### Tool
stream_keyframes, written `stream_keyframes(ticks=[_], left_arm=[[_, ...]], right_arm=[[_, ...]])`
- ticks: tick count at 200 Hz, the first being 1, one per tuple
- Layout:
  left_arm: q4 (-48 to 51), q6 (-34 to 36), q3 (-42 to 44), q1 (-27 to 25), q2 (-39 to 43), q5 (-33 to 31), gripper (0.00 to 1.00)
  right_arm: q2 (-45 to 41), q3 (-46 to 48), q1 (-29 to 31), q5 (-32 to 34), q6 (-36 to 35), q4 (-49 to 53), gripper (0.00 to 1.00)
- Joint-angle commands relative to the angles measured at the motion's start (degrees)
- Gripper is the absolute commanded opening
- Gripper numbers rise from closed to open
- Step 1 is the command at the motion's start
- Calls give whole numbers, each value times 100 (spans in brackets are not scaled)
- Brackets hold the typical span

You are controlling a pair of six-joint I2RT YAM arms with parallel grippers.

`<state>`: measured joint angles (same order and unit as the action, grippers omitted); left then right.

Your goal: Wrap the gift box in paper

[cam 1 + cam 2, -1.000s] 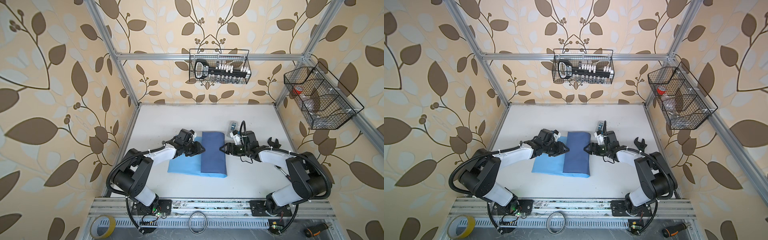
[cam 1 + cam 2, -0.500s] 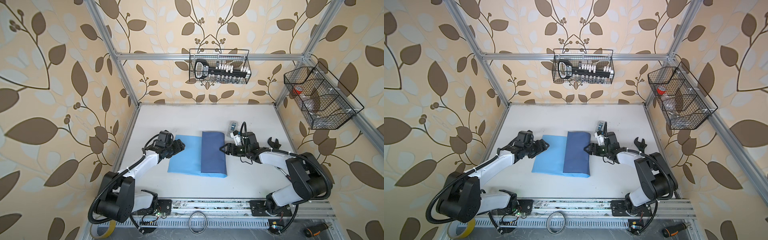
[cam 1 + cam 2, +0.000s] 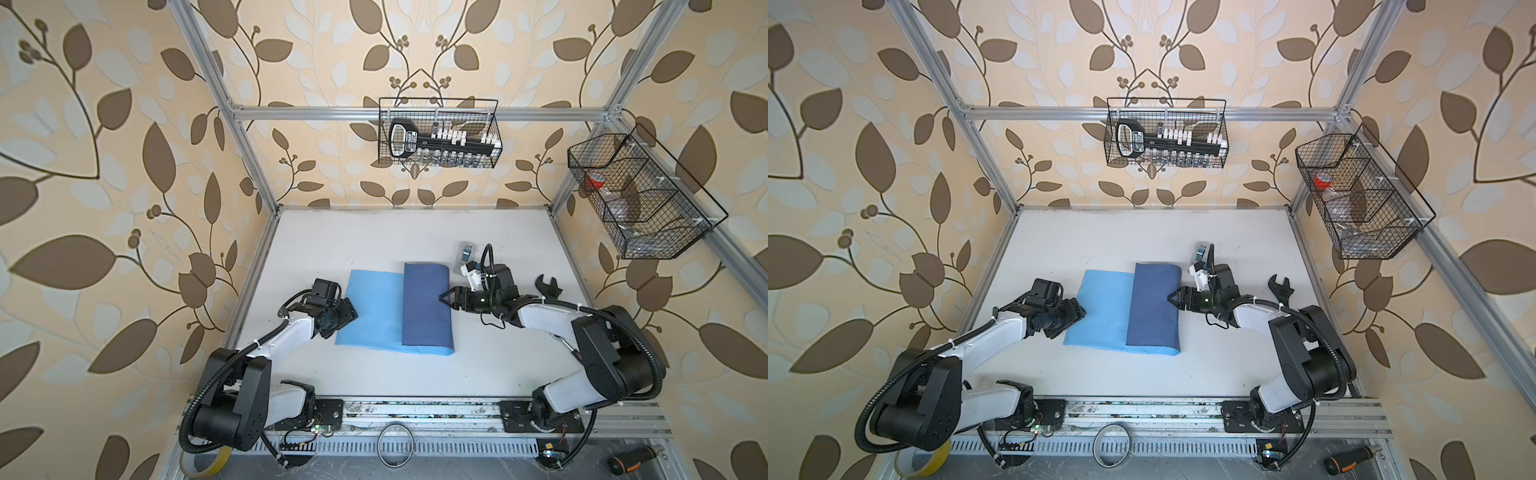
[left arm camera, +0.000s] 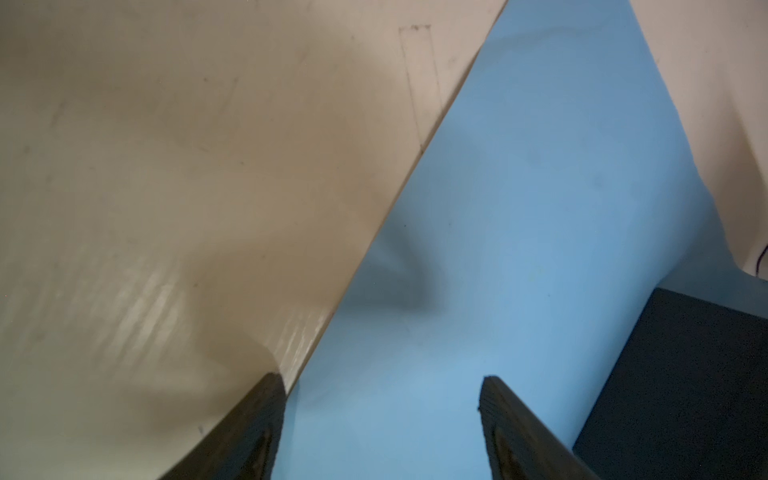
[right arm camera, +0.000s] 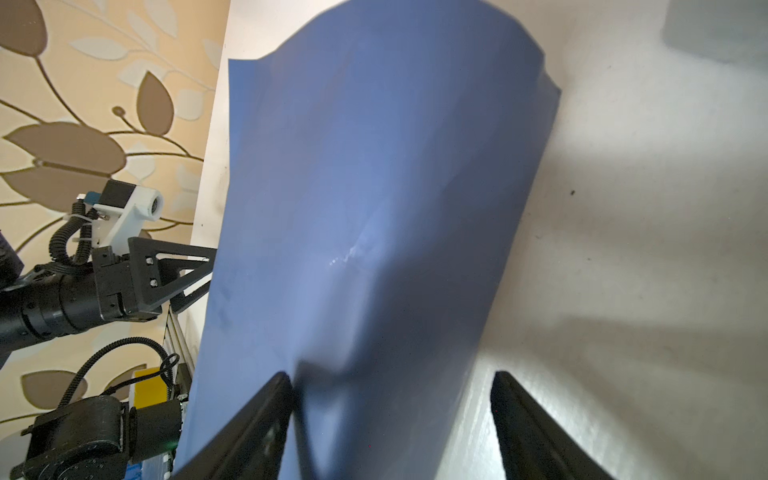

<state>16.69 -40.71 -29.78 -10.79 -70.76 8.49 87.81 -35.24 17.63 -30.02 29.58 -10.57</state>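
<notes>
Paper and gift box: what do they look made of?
Paper: thin sheet stock, light blue one face, slate blue the other; smooth, faint sheen at a dent in the right wrist view, folds in a soft curve. Likely coated paper; film not excluded. Gift box: matte black, fine grain, straight edges; probably cardboard.

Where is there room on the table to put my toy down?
Bare table between the paper and the back wall, and between the paper and the front rail. Crowded right of the paper: right gripper, tape dispenser, wrench.
</notes>
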Motion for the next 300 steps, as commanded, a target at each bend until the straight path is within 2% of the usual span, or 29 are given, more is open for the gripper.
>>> stream_keyframes(ticks=[1, 46, 80, 136, 201, 282, 300], left_arm=[[367, -47, 176, 33, 96, 124, 74], [380, 43, 257, -117, 243, 598, 65], [28, 159, 245, -108, 309, 777, 58], [-763, 292, -52, -67, 201, 1096, 58], [-1241, 305, -544, 104, -733, 1051, 61], [-911, 817, -1198, 419, -1697, 1110, 65], [-828, 897, -1361, 432, -1916, 1285, 66]], right_arm=[[101, 207, -20, 541, -63, 458, 76], [78, 201, -22, 591, -65, 484, 76], [36, 196, -23, 594, -71, 500, 75], [-65, 215, -22, 636, -93, 535, 75], [-35, 193, -6, 632, -74, 510, 74], [-3, 186, -5, 648, -69, 495, 74], [20, 185, 3, 629, -58, 476, 73]])
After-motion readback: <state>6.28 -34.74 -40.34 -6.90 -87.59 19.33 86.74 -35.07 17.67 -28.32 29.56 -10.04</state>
